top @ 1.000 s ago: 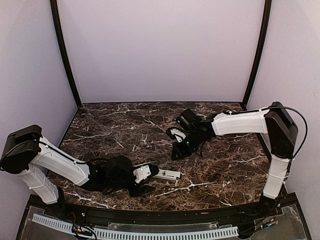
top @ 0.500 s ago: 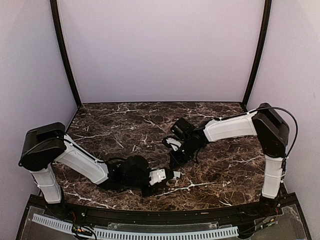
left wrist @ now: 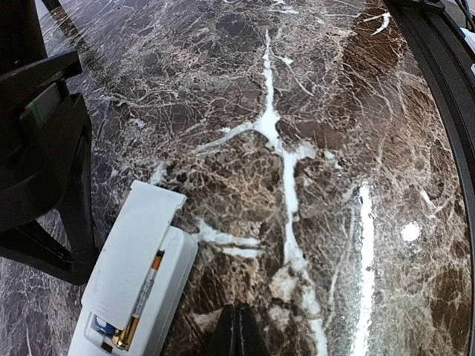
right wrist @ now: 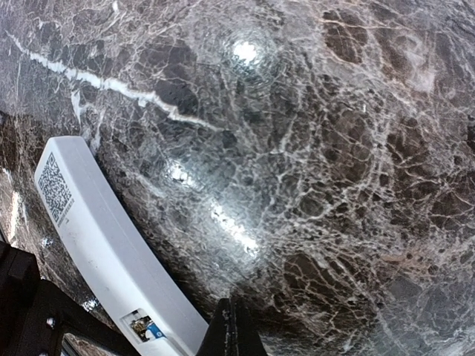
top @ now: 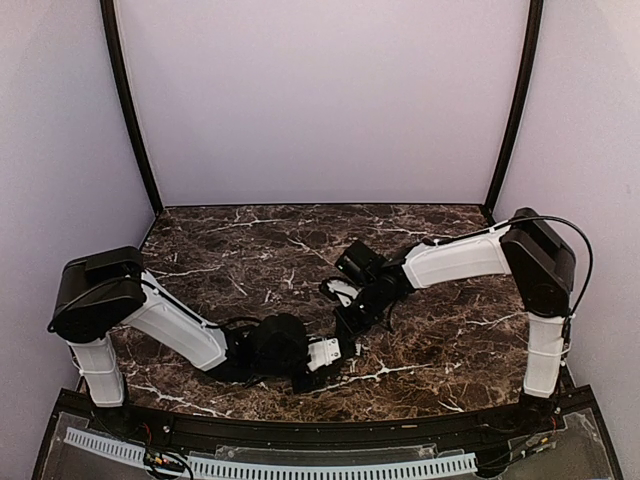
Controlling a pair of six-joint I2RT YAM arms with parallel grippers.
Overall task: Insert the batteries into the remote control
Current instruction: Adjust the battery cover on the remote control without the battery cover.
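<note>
Left wrist: the remote control (left wrist: 137, 256) lies back-up at the lower left of the marble table (left wrist: 312, 111). It is white, and its compartment is open with the batteries (left wrist: 141, 304) in it, one pale with a gold end and a blue one beside it. The left gripper (left wrist: 237, 334) has its fingers pressed together on nothing, just beside the remote control.

Right wrist: the remote control runs diagonally, with a square code label (right wrist: 56, 189) at its far end and blue showing in the open slot. The right gripper (right wrist: 234, 326) is closed and empty next to it.

Top external: both grippers meet near the front middle of the table, mostly hiding the remote control.
</note>
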